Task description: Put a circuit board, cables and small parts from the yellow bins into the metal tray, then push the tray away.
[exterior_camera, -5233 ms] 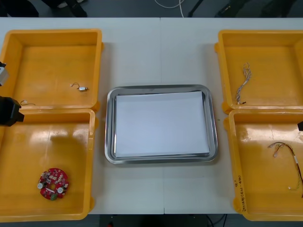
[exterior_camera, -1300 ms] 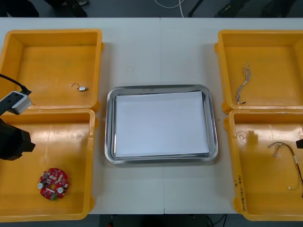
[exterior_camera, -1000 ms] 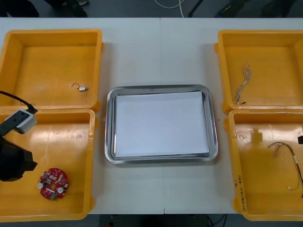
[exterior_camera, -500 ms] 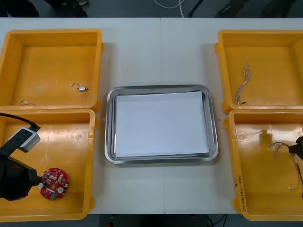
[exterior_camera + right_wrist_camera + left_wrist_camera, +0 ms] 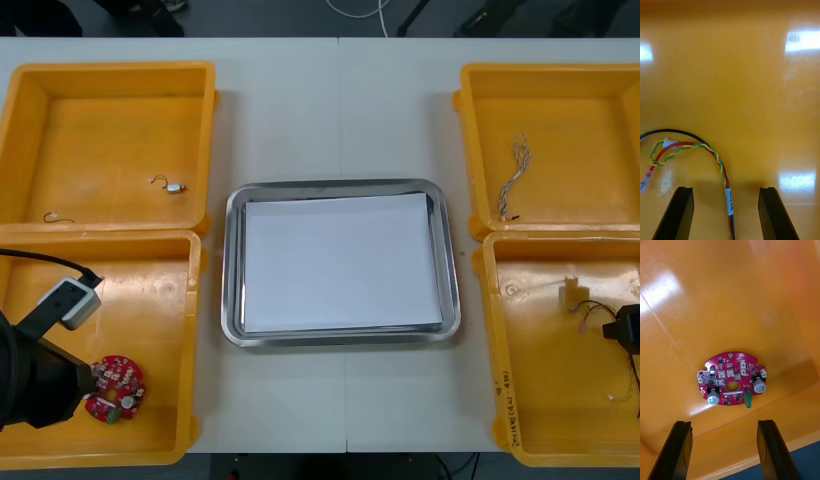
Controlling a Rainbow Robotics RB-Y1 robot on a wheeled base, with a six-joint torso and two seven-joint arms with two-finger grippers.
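Note:
A round red circuit board [image 5: 114,388] lies on the floor of the near left yellow bin [image 5: 150,300]. My left gripper [image 5: 72,384] hangs right beside it, open; in the left wrist view the circuit board [image 5: 732,378] sits just beyond the gap between the fingers [image 5: 680,448]. My right gripper [image 5: 624,328] is over the near right bin [image 5: 540,350], open. The red and yellow cable [image 5: 703,148], with a black wire beside it, runs between that gripper's fingers [image 5: 769,210]. The metal tray [image 5: 232,262], white inside, sits in the middle.
The far left bin [image 5: 110,120] holds a small metal part [image 5: 176,187] and a thin wire piece [image 5: 55,217]. A twisted blue and white cable [image 5: 514,176] lies in the far right bin [image 5: 560,110]. Bare table surrounds the tray.
My left arm has travelled from the far left bin's edge toward the table's near edge, ending beside the circuit board. My right gripper has come in from the right edge over the cable.

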